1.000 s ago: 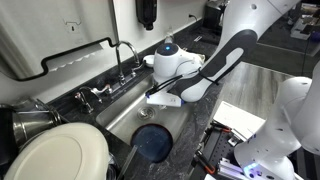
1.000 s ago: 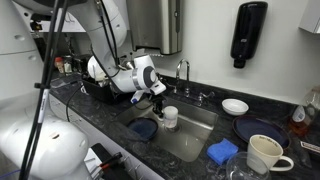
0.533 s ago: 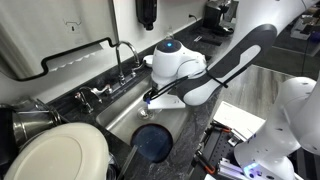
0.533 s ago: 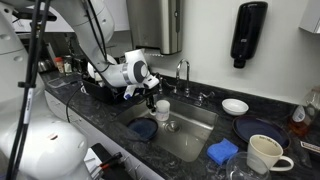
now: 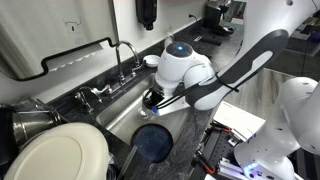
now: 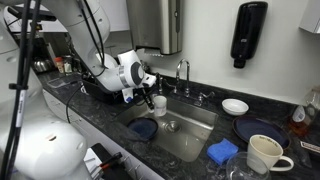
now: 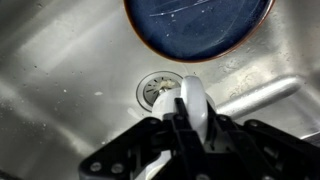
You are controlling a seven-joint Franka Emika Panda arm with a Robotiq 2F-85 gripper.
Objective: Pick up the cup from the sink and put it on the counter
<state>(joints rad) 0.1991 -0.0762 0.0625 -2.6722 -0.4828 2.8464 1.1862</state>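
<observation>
The small white cup (image 6: 159,102) hangs in my gripper (image 6: 152,99) inside the steel sink (image 6: 195,125). In the wrist view the gripper (image 7: 196,128) is shut on the cup's handle, over the round drain (image 7: 158,90). In an exterior view my arm's wrist (image 5: 180,68) hides most of the cup and the gripper (image 5: 152,100) sits over the basin (image 5: 125,112). The dark speckled counter (image 6: 100,112) runs along the sink's front edge.
A dark blue round dish (image 7: 198,22) lies in the basin (image 6: 145,128). The chrome faucet (image 6: 184,72) stands behind the sink. On the counter are a shallow white bowl (image 6: 235,106), a blue plate (image 6: 258,130), a large mug (image 6: 264,154), a blue sponge (image 6: 223,151), a steel pot (image 5: 30,122) and a cream plate (image 5: 58,158).
The gripper has lifted the cup a little within the basin and moved it toward the blue dish's end of the sink. The arm's wrist has swung along with it.
</observation>
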